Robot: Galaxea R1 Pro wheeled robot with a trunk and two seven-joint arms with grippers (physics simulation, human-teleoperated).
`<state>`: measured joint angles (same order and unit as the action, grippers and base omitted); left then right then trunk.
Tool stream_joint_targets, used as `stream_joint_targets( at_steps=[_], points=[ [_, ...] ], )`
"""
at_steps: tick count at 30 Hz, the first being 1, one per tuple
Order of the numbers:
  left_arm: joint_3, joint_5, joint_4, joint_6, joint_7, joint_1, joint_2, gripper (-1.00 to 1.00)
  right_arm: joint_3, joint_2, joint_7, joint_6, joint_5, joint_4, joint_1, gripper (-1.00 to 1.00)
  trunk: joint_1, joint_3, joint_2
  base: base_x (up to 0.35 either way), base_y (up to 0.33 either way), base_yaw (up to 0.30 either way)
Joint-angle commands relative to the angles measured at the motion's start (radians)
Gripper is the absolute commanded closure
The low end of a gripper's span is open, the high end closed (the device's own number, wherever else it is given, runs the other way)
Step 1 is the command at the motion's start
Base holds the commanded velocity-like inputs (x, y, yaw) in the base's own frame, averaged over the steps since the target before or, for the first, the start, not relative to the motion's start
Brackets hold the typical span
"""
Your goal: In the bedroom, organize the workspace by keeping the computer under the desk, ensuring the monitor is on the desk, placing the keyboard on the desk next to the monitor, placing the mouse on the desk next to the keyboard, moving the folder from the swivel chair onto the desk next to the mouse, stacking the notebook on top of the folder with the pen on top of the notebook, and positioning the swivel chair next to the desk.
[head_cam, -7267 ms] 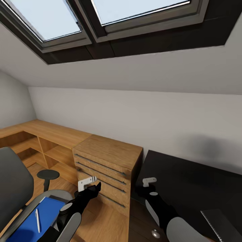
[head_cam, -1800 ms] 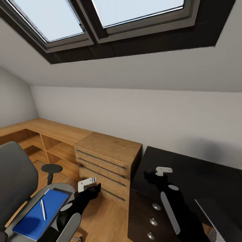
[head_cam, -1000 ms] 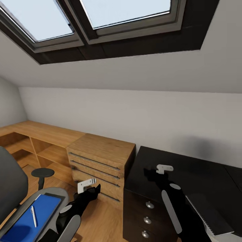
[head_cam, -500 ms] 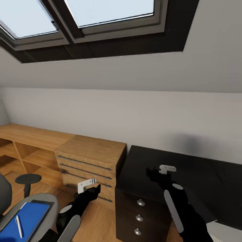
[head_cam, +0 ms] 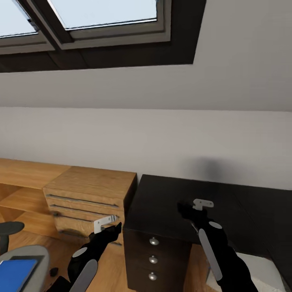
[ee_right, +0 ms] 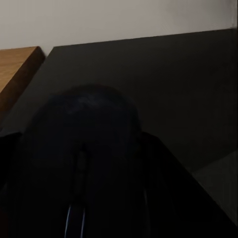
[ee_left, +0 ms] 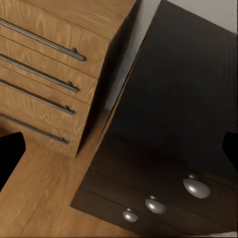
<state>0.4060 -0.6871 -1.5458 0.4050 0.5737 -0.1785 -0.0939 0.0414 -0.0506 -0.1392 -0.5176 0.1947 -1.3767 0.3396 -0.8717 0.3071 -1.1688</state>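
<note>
Desk (head_cam: 170, 198) beside light-wood drawer chest (head_cam: 91, 190)

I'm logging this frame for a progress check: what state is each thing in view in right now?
desk: upright, drawers shut, dark notebook on top.
mouse: held in the right gripper over the desk.
right gripper: shut on the mouse.
left gripper: open, empty.
folder: lying flat on the swivel chair seat.
wood drawer chest: drawers shut.
</note>
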Motion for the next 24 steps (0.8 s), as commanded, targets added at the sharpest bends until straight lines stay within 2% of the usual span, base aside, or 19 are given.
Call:
stream_joint_targets(
  at_steps=[1, 6, 16, 24],
  points=[
    [0.002, -0.008, -0.002, 0.001, 0.009, -0.001, -0.001, -1.00, 0.002, 0.000, -0.011, -0.003, 0.014, -0.001, 0.001, 1.00, 0.000, 0.001, -0.001, -0.179, -0.203, -0.269],
    [0.002, -0.008, -0.001, 0.003, 0.009, -0.001, -0.001, -1.00, 0.002, 0.000, -0.011, -0.002, 0.014, -0.001, 0.001, 1.00, 0.000, 0.001, -0.001, -0.251, -0.190, -0.269],
    [0.002, -0.008, 0.000, 0.003, 0.009, -0.001, -0.001, -1.00, 0.002, 0.000, -0.013, -0.002, 0.014, -0.001, 0.001, 1.00, 0.000, 0.001, -0.001, -0.309, -0.079, -0.269],
    [0.002, -0.008, 0.000, 0.003, 0.009, -0.001, -0.001, -1.00, 0.000, 0.001, -0.012, -0.002, 0.014, -0.001, 0.001, 1.00, 0.000, 0.001, -0.001, -0.124, -0.076, -0.269]
  ],
)
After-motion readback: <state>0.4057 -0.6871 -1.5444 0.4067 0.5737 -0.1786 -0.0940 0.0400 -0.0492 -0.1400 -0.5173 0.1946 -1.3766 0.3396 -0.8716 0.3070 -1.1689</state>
